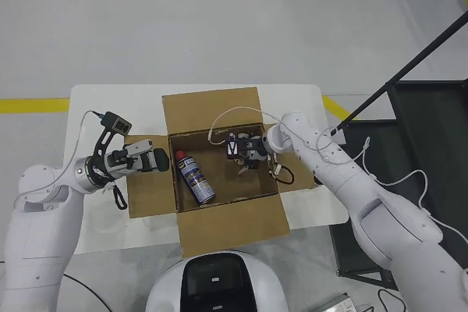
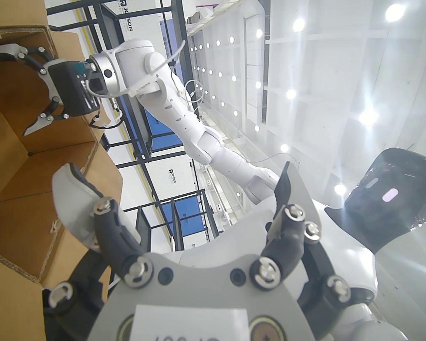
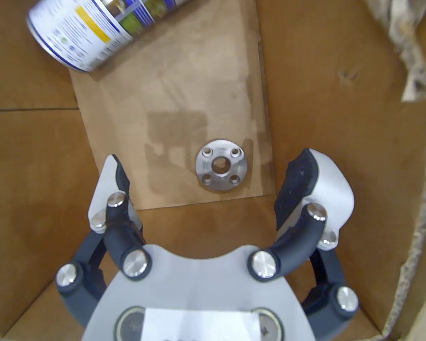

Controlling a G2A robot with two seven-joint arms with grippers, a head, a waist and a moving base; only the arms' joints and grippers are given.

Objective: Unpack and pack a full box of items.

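Right gripper (image 3: 207,168), jaws spread, hangs in box (image 3: 340,83) over flange (image 3: 220,169) beside wall.

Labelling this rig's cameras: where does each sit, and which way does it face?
Top view: overhead, looking down into the box; both grippers show.
Left wrist view: at the box's flap, facing sideways and up; left gripper, open, and right gripper.
Right wrist view: inside the box, facing down at flange and can; own gripper open.
Shared: top and right wrist show the can.
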